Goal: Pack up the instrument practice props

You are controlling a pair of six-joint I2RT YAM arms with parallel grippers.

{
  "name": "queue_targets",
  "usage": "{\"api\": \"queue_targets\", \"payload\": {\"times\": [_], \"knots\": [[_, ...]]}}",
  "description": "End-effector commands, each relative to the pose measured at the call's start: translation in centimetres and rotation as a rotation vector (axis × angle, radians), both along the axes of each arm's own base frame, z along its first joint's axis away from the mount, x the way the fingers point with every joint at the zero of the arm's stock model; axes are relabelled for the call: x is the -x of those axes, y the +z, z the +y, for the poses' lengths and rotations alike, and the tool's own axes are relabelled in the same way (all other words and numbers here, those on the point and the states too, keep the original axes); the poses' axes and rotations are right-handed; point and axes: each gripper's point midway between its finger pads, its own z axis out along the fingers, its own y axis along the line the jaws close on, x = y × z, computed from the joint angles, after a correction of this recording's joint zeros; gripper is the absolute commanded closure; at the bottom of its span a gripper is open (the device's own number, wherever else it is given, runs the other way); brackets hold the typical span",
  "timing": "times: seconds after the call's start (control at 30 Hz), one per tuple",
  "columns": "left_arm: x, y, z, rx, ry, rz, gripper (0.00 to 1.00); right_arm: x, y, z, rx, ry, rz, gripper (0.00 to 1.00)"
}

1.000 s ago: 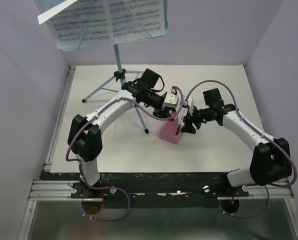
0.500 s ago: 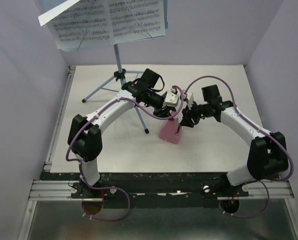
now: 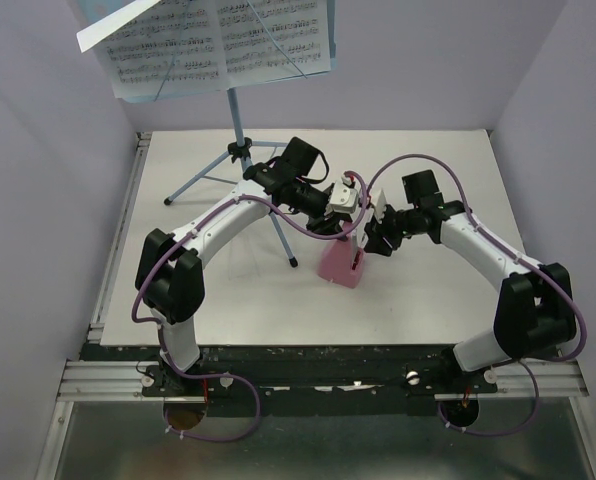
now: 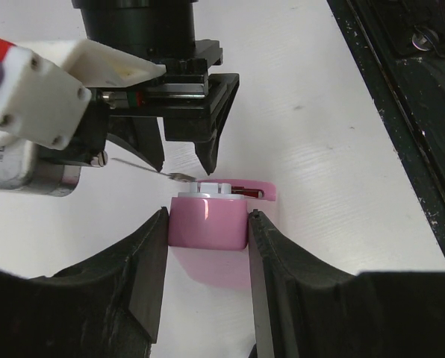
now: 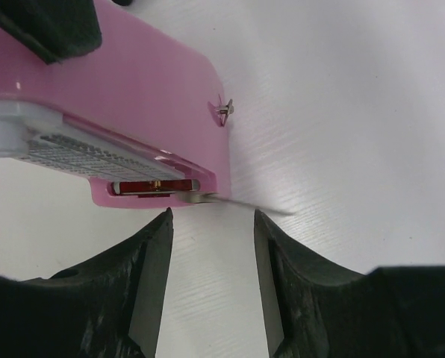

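Left pincer [image 4: 207, 218]: clenched on the pink metronome [image 4: 207, 233], one finger pressed on each side, likely to stop it tipping or sliding.
Right pincer [image 5: 211, 224]: released, fingers apart, nothing gripped; tips right by the thin metal stick [image 5: 241, 203] poking out of the metronome, likely lined up to tuck it away.
Metronome place: standing near the middle of the desk [image 3: 428, 290], between the two pincers.
Music stand [image 3: 236, 110]: upright by the far left corner of the desk, one leg reaching under the left arm near the left pincer, legs spread.
Sheet music [image 3: 248, 35]: resting on the stand's top, not yet packed.
Writing: printed notes on the pages, too small to read; no brand name seen on the metronome.
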Motion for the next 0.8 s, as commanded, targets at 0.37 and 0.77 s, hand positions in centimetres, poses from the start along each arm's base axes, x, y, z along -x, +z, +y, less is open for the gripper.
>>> {"api": "queue_targets", "payload": {"times": [0.37, 0.77], "knots": [[0.1, -1.5, 1.4, -0.079, 0.033, 0.010, 1.00, -1.0, 1.1, 1.9, -0.092, -0.047, 0.099, 0.42], [0.0, -1.7, 1.4, -0.084, 0.029, 0.005, 1.00, 0.3, 1.5, 1.9, -0.092, 0.031, 0.089, 0.59]]}}
